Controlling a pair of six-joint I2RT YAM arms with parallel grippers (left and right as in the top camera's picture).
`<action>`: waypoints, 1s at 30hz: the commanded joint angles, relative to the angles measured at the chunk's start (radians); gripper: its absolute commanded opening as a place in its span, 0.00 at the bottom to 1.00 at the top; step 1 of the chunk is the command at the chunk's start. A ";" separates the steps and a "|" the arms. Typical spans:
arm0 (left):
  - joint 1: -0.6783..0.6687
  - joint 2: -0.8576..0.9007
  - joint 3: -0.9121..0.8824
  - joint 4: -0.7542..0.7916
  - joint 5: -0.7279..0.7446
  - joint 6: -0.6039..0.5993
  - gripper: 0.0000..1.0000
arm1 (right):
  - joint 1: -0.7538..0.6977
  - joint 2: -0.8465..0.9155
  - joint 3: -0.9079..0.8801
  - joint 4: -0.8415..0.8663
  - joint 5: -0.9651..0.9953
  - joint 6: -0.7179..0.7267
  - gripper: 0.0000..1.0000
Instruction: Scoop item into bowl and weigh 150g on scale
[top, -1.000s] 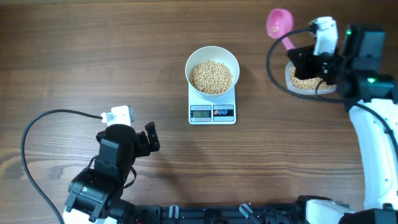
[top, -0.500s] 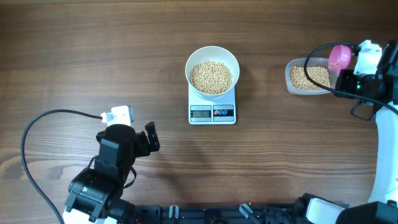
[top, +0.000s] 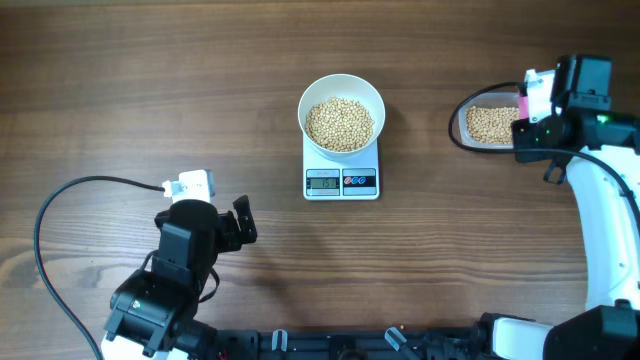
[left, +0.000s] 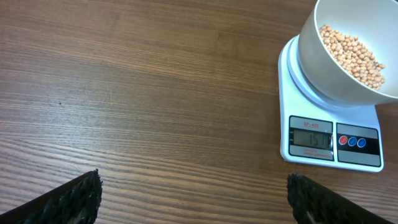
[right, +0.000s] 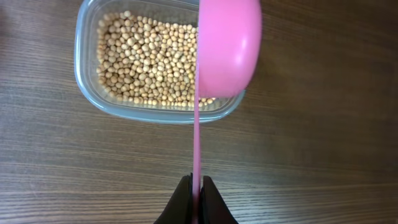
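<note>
The right gripper (right: 199, 186) is pinching the thin handle of the pink scoop (right: 227, 46) between its pressed-together fingers. The handle is running straight ahead from the fingertips. This is holding the scoop head out over the near right corner of the clear tub (right: 84, 93), above the spare beans (right: 149, 59) lying just ahead of the gripper. I think this grip is giving reach, so the wrist is staying out of the tub while the head dips in. No beans are showing on the pink surface facing the camera.

The left gripper (left: 193, 199) is hanging over bare wood with its fingers spread wide and holding nothing. It seems to be waiting out of the way. Ahead of it and to its right, the white bowl (left: 323, 74) is sitting on the scale (left: 292, 93), already well filled with beans (left: 354, 53). The display is turning toward this gripper, but the digits are too small for me to read surely. Both are standing well apart from the right gripper, so each scoop is needing a long carry.

Compared with one second ago, the right arm is now swinging round. Then the scoop head was pointing away beyond the tub, and half a second ago it was showing beside the tub's far end. Now, from overhead, the wrist is hiding it almost fully. The bowl, the scale and the left arm are lying unchanged.
</note>
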 joint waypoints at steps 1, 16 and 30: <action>0.006 -0.001 -0.006 0.002 -0.013 0.011 1.00 | 0.012 0.014 -0.002 0.006 -0.048 0.035 0.04; 0.006 -0.001 -0.006 0.037 -0.079 0.020 1.00 | 0.012 0.014 -0.001 0.071 -0.178 0.115 0.04; 0.006 0.303 -0.006 0.178 0.752 -0.014 1.00 | 0.012 0.014 -0.001 0.065 -0.178 0.115 0.04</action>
